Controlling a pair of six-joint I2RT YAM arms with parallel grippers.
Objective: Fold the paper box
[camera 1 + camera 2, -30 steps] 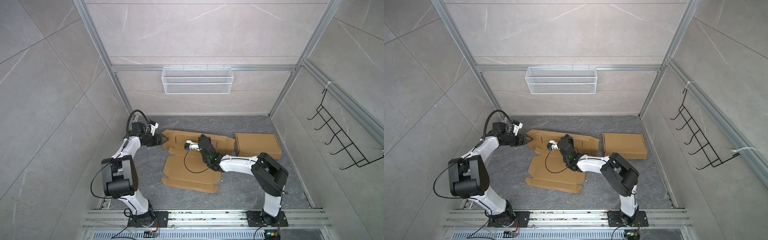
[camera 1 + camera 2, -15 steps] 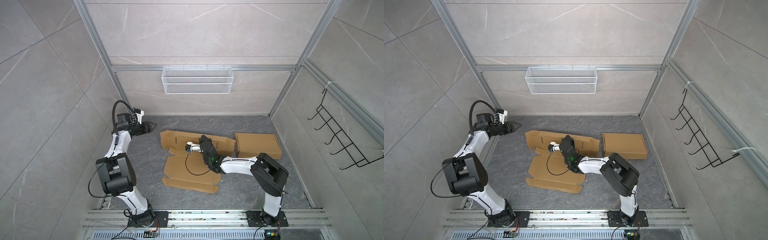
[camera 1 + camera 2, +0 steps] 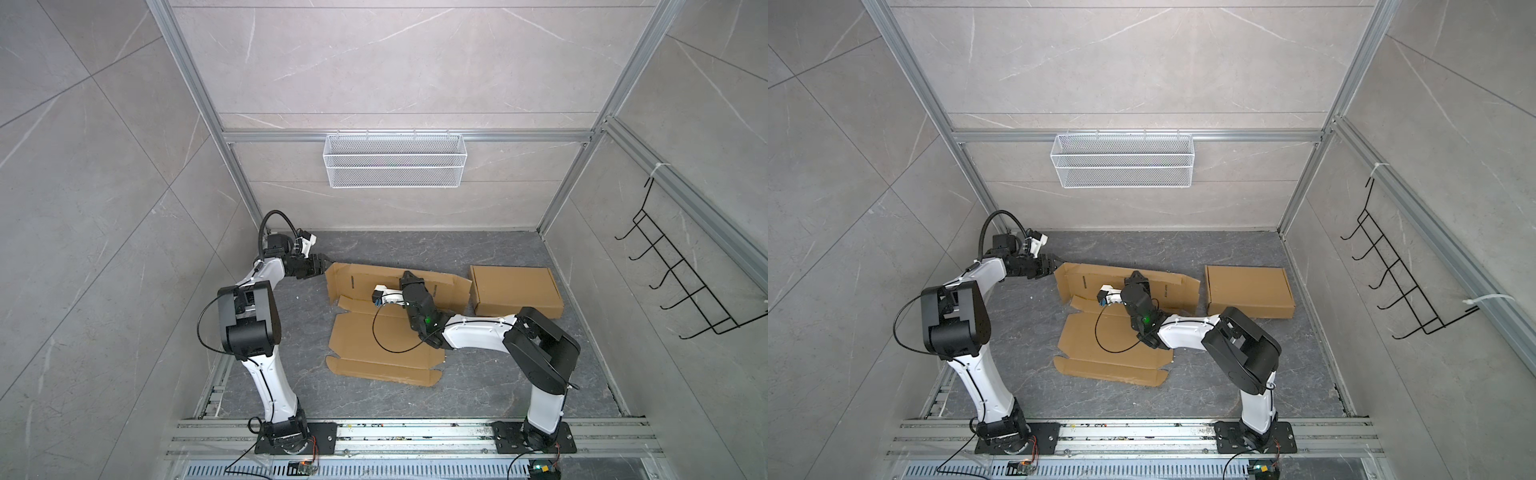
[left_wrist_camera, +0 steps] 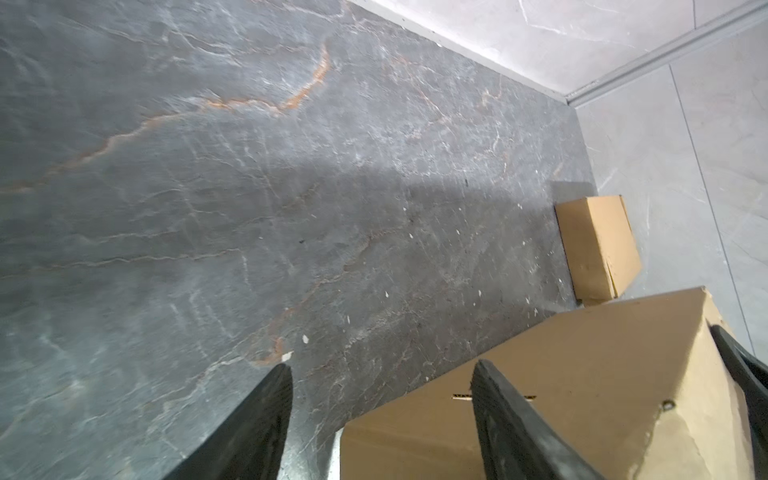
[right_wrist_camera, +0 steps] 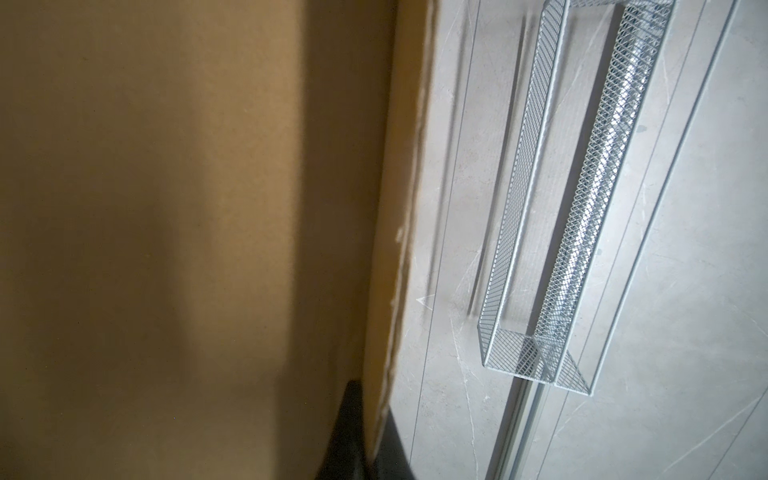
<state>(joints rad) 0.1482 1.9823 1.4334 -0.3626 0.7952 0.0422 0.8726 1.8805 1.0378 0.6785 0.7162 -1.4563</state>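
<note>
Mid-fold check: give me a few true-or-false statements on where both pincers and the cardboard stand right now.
1. The right pincer is shut on the top edge of the raised flap of the unfolded box. True.
2. The left pincer is clamped on that flap. False: its jaws stand open at the flap's left end.
3. A closed cardboard box sits to the right of the unfolded one. True.
4. The wire basket lies on the floor with a box inside. False: it hangs on the back wall and nothing shows in it.
</note>
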